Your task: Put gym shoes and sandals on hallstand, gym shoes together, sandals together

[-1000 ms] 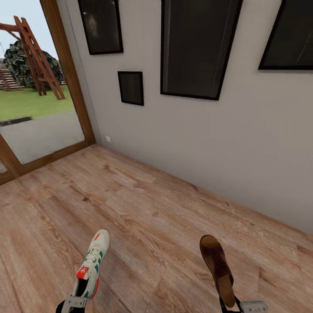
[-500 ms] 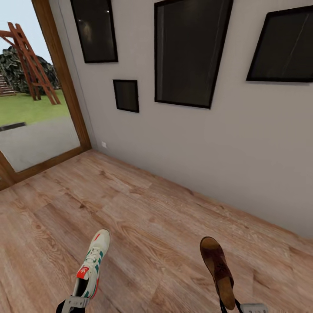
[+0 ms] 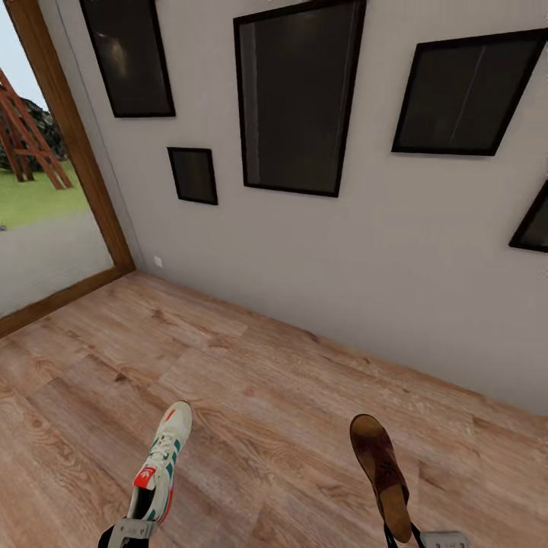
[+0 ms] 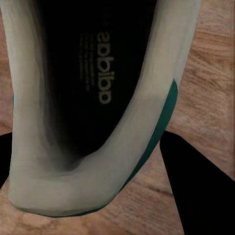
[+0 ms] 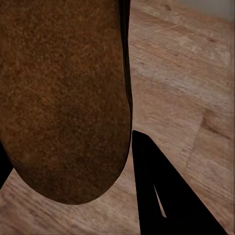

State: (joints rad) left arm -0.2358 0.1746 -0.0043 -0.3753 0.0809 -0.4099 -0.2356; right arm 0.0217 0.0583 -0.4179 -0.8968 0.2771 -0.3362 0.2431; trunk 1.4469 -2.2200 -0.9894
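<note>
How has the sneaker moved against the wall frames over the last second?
Yes. The sneaker swung rightward along the wall: the small frame has slid left while the shoe stays put in view, carried by the turning robot.

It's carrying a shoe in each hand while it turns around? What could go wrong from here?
1. The gym shoe is held only at its heel by the left gripper, toe sticking far forward, so it might tilt or slip loose.
2. The sandal is likewise pinched at its back end by the right gripper and could drop onto the corridor floor.
3. The wall with its framed pictures is just ahead; the shoes' toes might bump it.
</note>
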